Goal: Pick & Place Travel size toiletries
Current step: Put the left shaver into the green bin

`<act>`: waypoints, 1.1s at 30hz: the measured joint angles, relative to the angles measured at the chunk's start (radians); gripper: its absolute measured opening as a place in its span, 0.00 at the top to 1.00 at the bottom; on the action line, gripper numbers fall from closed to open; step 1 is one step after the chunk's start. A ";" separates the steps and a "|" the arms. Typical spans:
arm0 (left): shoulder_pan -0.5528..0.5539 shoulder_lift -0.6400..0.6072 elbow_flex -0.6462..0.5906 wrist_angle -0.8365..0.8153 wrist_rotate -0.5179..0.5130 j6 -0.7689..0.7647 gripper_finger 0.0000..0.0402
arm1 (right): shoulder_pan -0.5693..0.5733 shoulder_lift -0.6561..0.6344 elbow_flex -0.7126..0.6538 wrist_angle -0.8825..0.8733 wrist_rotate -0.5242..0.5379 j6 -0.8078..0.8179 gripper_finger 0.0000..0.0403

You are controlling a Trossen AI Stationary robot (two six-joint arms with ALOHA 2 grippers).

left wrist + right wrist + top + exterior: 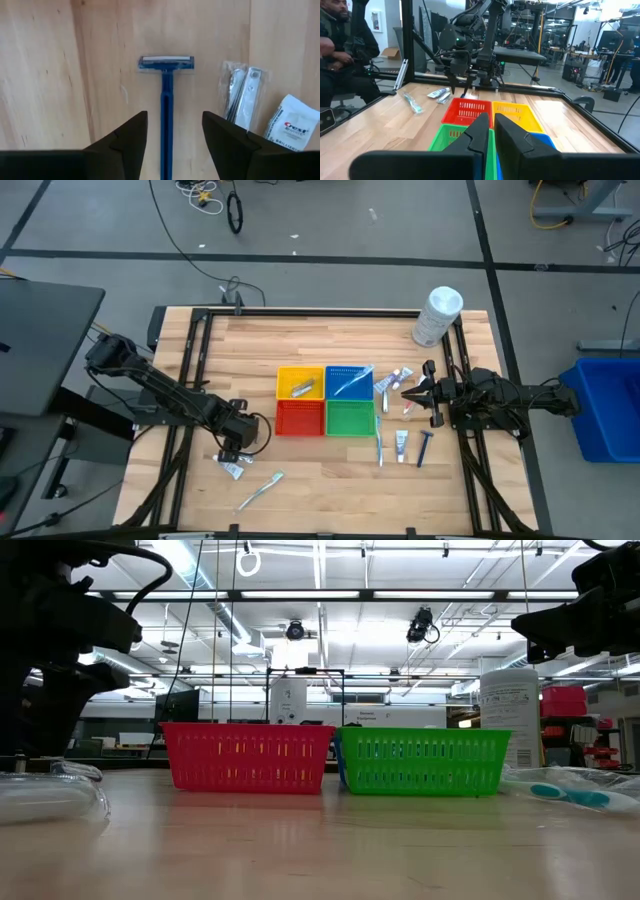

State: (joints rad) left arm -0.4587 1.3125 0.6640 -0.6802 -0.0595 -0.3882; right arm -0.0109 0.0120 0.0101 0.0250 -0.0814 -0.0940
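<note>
A blue razor (166, 125) lies flat on the wood table, its head (166, 63) away from my wrist. My left gripper (175, 116) points down over it at the table's near left (230, 452). It is open, with one finger on each side of the handle and not touching it. Beside the razor lie a clear packet (243, 97) and a white Crest packet (292, 127). A toothbrush (260, 490) lies nearer the front edge. My right gripper (490, 131) is shut and held level at the table's right (415, 392), with nothing in it.
Four small baskets stand mid-table: yellow (300, 383), blue (349, 382), red (299, 418) and green (349, 418). More tubes (386, 383), a toothbrush (379, 446) and a razor (425, 448) lie right of them. A large white container (437, 315) stands at the far right. A person (342, 55) sits beyond the table.
</note>
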 joint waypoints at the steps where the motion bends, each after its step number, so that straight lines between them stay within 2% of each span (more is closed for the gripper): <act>1: 0.000 0.000 0.000 0.001 -0.002 0.000 0.52 | 0.000 0.000 0.000 0.000 0.000 0.000 0.90; 4: 0.000 0.001 0.000 0.006 -0.008 0.001 0.52 | 0.000 0.000 0.000 0.000 0.000 0.000 0.90; 15: 0.000 0.128 0.000 0.096 -0.007 0.008 0.52 | 0.000 0.000 0.000 0.000 0.000 0.000 0.90; 33: 0.006 0.130 -0.020 0.110 0.003 0.003 0.52 | 0.000 0.000 0.000 0.000 0.000 0.000 0.90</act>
State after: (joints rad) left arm -0.4526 1.4420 0.6436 -0.5703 -0.0564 -0.3853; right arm -0.0109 0.0120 0.0101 0.0250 -0.0811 -0.0940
